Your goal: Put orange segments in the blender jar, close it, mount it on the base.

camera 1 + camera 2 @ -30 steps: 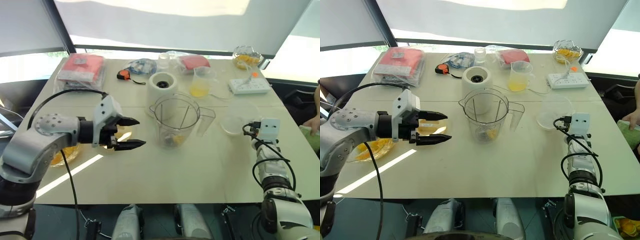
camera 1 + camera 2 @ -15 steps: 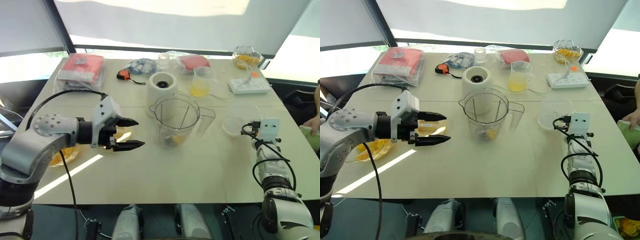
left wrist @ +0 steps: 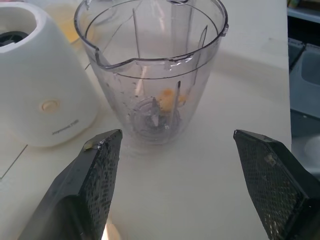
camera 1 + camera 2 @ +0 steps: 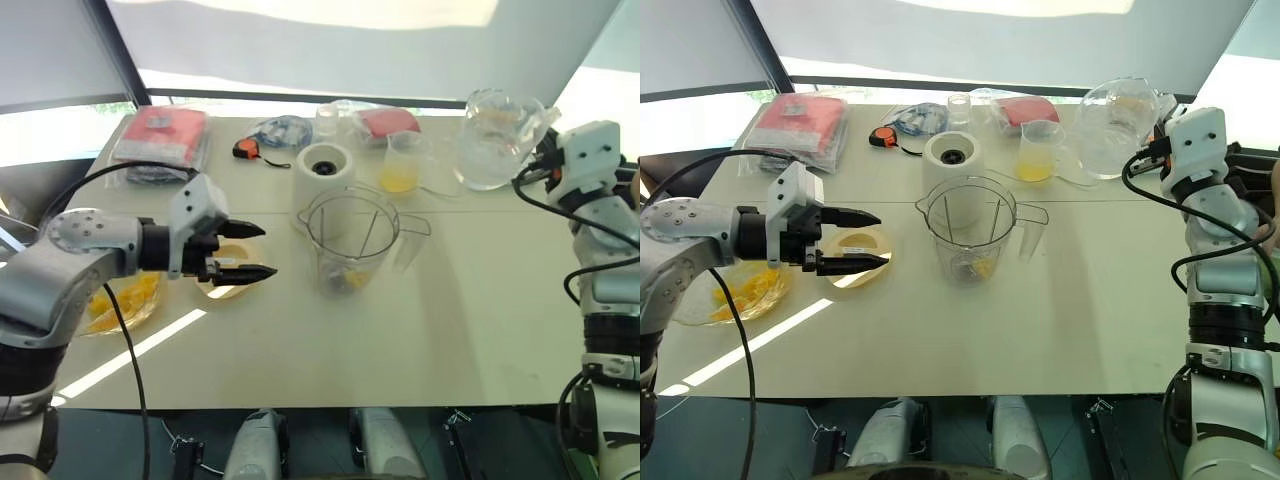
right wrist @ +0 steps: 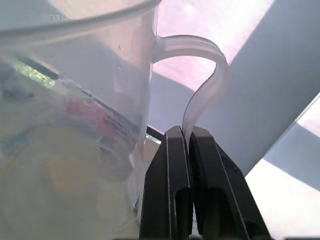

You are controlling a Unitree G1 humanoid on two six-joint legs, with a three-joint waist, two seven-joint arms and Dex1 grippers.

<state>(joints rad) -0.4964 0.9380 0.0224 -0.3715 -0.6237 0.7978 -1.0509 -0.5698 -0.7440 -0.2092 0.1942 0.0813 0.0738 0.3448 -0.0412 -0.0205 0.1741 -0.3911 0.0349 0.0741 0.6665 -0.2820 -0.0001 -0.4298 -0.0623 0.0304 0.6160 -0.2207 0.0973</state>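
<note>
Right gripper (image 5: pixel 189 145) has shot up from the table's right edge — it now hangs high near the far right corner, fingers clamped tight on the thin handle of a clear jug (image 4: pixel 1110 125), lifted clear of the table (image 4: pixel 420 330). Left gripper (image 4: pixel 245 250) hovers over the left half, fingers spread wide, holding nothing — pointing at the blender jar (image 4: pixel 352 240) mid-table, orange segments (image 3: pixel 170 97) at its bottom. The base (image 4: pixel 325 170) stands just behind it
</note>
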